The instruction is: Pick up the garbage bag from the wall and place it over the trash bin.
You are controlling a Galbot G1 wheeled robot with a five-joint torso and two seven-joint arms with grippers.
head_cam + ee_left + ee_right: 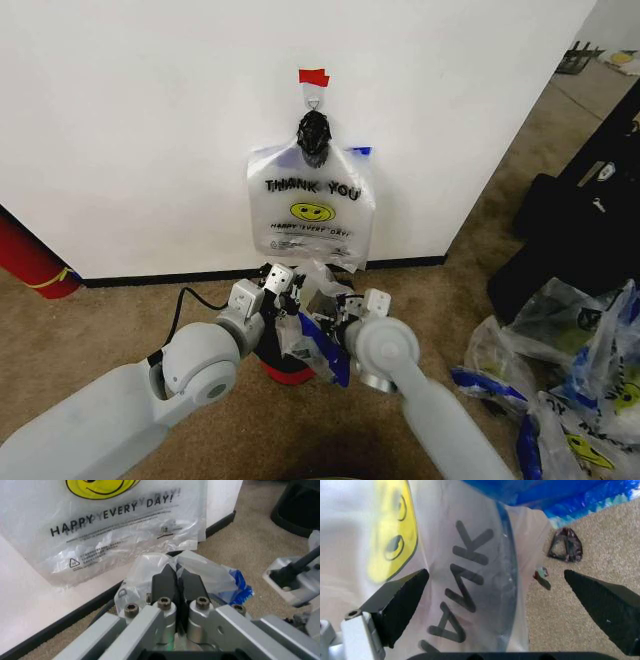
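Two tools are at work low against the wall (150, 120), over the trash bin (287, 372), which stands on the carpet between the two forearms.

Left side: the left tool (277, 287) sits at the bin's left rim. In the left wrist view its fingers (192, 587) are pressed together with no gap. Clear film bulges round their tips, so we judge them pinched on the garbage bag (318, 338).

Centre: the garbage bag is bunched on top of the trash bin, clear film with blue patches spilling toward the right arm. We cannot tell how far round the rim it is seated. The flat "THANK YOU" bag (312, 205) hangs above on the hook (314, 100), apart from both tools.

Right side: the right tool (347, 308) is at the bin's right rim. In the right wrist view its jaws stand wide, and printed film of the garbage bag (470, 555) lies across the gap between them, nearer one finger, not gripped.

Handling assessment: the bag is very light, limp and slippery. It gives no resistance and creases or tears if dragged against the rim. We judge the mouth edge or a handle loop the sound place to hold, several layers pinched together. A single layer is likely to slide out.
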